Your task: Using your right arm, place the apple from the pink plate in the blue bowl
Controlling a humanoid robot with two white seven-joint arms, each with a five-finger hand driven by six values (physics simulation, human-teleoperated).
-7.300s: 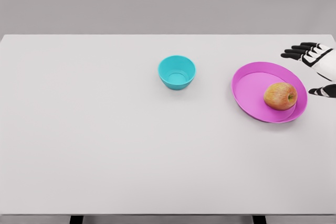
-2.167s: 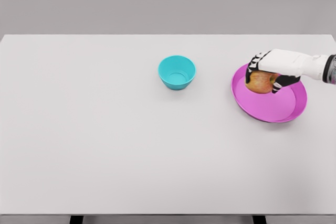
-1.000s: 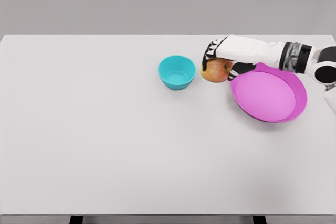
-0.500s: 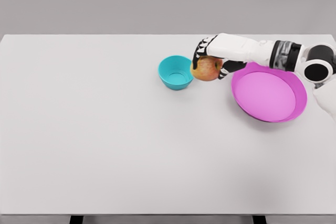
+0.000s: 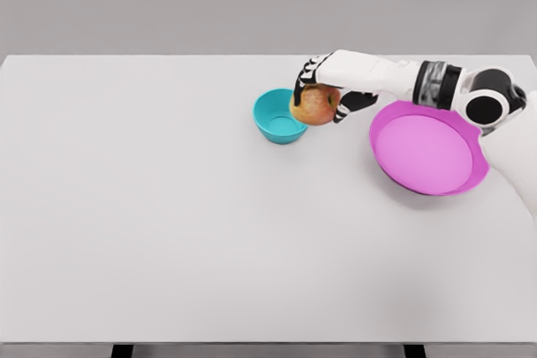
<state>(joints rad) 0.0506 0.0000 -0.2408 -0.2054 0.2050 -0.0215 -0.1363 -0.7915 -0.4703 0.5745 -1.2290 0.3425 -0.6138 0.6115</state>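
A red-yellow apple (image 5: 313,107) hangs in the air over the right rim of the blue bowl (image 5: 277,120), gripped from above by my right hand (image 5: 323,90), whose fingers curl around it. My right arm reaches in from the right edge, passing over the far side of the pink plate (image 5: 430,148). The plate holds nothing. The apple hides part of the bowl's right rim. My left arm does not show.
The white table (image 5: 168,207) stretches wide to the left and toward the front. A grey wall stands behind its far edge.
My right hand closed on the apple, lifted it off the pink plate and carried it left; in the last half second it moved from beside the bowl to over its right rim.
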